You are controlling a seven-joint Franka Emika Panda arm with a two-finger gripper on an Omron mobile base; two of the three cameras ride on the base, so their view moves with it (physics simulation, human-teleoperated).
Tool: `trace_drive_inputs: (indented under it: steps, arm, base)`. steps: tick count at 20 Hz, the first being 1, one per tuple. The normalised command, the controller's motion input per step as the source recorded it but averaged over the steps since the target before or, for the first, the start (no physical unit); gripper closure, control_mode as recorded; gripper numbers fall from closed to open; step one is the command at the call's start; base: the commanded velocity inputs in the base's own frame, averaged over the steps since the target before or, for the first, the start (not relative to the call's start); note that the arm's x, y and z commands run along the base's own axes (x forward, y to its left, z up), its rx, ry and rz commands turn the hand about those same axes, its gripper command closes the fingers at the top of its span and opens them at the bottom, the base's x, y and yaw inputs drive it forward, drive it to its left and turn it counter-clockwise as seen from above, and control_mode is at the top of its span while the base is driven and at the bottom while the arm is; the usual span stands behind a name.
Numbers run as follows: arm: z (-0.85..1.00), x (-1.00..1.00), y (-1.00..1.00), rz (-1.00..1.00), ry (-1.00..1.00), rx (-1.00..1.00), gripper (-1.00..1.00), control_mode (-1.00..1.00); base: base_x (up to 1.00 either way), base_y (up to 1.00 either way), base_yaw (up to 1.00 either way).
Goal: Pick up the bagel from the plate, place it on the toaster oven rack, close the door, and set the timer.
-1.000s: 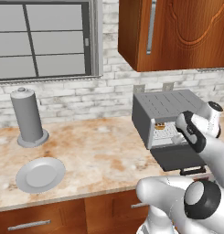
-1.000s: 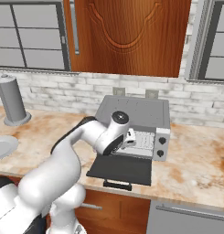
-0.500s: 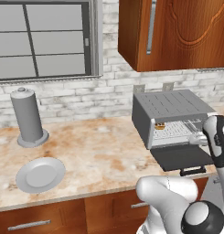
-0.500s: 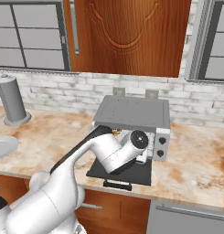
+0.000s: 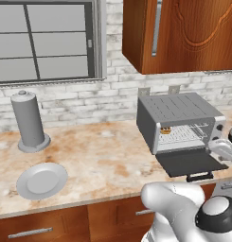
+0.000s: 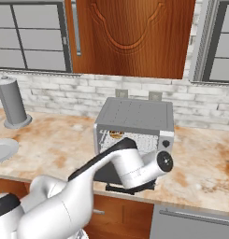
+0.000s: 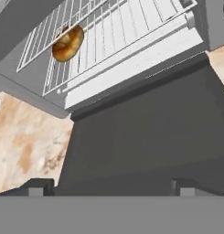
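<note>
Golden-brown item: one bagel (image 7: 67,43), lying on the rack (image 7: 127,32) inside the oven (image 5: 176,120), toward the rack's back at one side; from the left base view it is a small brown spot (image 5: 165,130) at the left end of the cavity.
Rack: one silver wire grid, spanning the cavity (image 5: 183,133).
Door: one dark grey door (image 5: 191,162), dropped flat and open, reaching out toward the table's (image 5: 98,156) front edge; a black bar handle (image 5: 199,177) runs along its outer edge.
Plate: one light-grey plate (image 5: 41,181), bare, near the table's front edge at the left, well apart from the oven.
Canister: one tall grey canister (image 5: 30,121) near the back wall, behind the plate.
Counts: one oven, one window (image 5: 44,40) in the left base view, a second window (image 6: 218,39) at the right in the right base view; two wall outlets (image 6: 137,95) behind the oven.
Left base view alone: the whole plate and the open door seen clear of the arm.
Right base view alone: the arm's forearm (image 6: 130,165) lying across the oven's front, hiding most of the door; one of two knobs showing on the oven's right panel.
Hand view alone: the door's inner face (image 7: 145,137) from close above, with the bagel's glossy crust clear.
Fingers: two dark tips (image 7: 35,188) peek up at the bottom, spread well apart, released and grasping nothing.
Writing: none readable.
</note>
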Motion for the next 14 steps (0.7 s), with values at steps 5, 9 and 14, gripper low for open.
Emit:
trace_drive_inputs:
  steps: [5, 9, 14]
  arm:
    - [-0.25, 0.0, -0.43, -0.11, 0.19, 0.31, -1.0, -1.0]
    - [-0.44, 0.03, -0.21, -0.11, 0.09, 0.24, -1.0, -1.0]
    - [-0.48, 0.26, -0.05, -0.11, 0.0, 0.17, -1.0, -1.0]
  base:
    - [0.0, 0.0, 0.0]
    - [0.0, 0.0, 0.0]
    - [0.0, 0.0, 0.0]
